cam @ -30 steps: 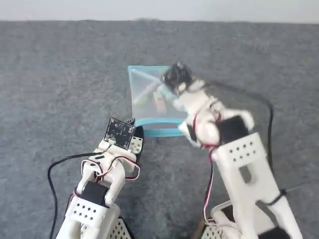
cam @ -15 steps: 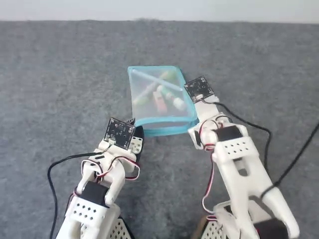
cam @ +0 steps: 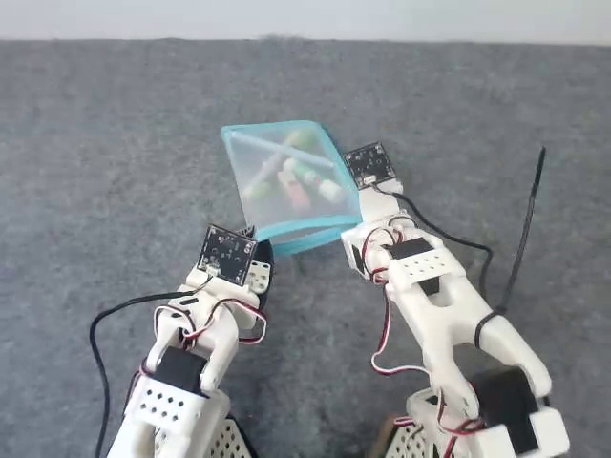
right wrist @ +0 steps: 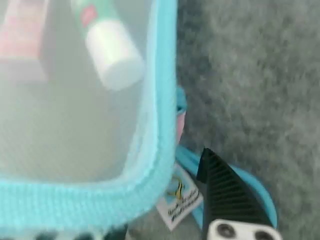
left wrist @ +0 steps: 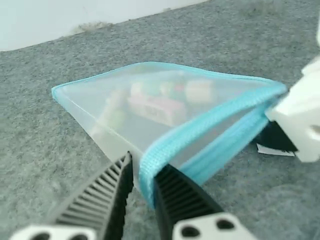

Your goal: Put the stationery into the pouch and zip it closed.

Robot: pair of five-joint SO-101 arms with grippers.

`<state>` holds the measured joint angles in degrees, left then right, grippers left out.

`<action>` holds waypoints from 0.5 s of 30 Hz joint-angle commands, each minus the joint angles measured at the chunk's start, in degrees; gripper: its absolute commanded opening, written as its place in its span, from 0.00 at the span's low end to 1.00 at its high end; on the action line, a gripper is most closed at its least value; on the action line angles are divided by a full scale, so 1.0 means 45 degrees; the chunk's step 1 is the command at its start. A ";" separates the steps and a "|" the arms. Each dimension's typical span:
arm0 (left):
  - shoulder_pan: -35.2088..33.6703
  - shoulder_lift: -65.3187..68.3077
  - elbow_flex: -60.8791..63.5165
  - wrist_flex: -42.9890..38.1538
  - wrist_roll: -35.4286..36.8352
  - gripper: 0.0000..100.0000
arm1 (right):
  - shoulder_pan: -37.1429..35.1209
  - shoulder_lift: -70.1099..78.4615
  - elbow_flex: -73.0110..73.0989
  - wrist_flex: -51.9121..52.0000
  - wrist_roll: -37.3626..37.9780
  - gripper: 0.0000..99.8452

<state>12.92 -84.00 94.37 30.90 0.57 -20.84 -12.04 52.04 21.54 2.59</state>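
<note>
A see-through pouch (cam: 286, 181) with a teal zipper edge lies on the grey carpet. Inside it are several pieces of stationery (cam: 298, 178), among them a pink eraser (left wrist: 157, 107) and a green-and-white stick (right wrist: 107, 55). My left gripper (cam: 256, 240) is shut on the pouch's near left corner, and its black fingers (left wrist: 175, 197) pinch the teal edge (left wrist: 150, 167). At the near right corner my right gripper (cam: 356, 232) stands open. Its black finger (right wrist: 225, 195) is beside the teal edge (right wrist: 162, 115), with a small white tag (right wrist: 180, 197) in the gap.
Grey carpet (cam: 115, 143) covers the whole table up to a pale wall at the back. Free room lies left, right and behind the pouch. Arm cables (cam: 520, 239) loop beside the right arm.
The right arm swung off the top of the pouch down to its near right corner. The pouch has turned and slid a little to the left. The left arm has kept still.
</note>
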 commanded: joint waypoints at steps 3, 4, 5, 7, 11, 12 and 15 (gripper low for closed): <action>0.0234 -0.0117 -0.0147 -0.0020 -0.0156 0.01 | -0.0342 0.0361 -0.0625 -0.2276 -0.0215 0.16; 0.0234 -0.0117 -0.0147 -0.0020 -0.0156 0.01 | -0.0361 0.0596 -0.0625 -0.2510 -0.0215 0.16; 0.0234 -0.0117 -0.0147 -0.0020 -0.0156 0.01 | -0.0400 0.0850 -0.0625 -0.2725 -0.0215 0.16; 0.0234 -0.0117 -0.0127 -0.0020 -0.0156 0.01 | -0.0479 0.1475 -0.0645 -0.3253 -0.0215 0.16; 0.0234 -0.0117 -0.0127 -0.0020 -0.0156 0.01 | -0.0459 0.2510 -0.0703 -0.4151 -0.0215 0.16; 0.0234 -0.0117 -0.0127 -0.0020 -0.0156 0.01 | -0.0440 0.2628 -0.0723 -0.4405 -0.0176 0.16; 0.0234 -0.0117 -0.0127 -0.0020 -0.0156 0.01 | -0.0459 0.2647 -0.0723 -0.4640 -0.0156 0.16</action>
<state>12.75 -84.00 95.34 30.90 0.22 -21.19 0.53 52.04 3.52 2.42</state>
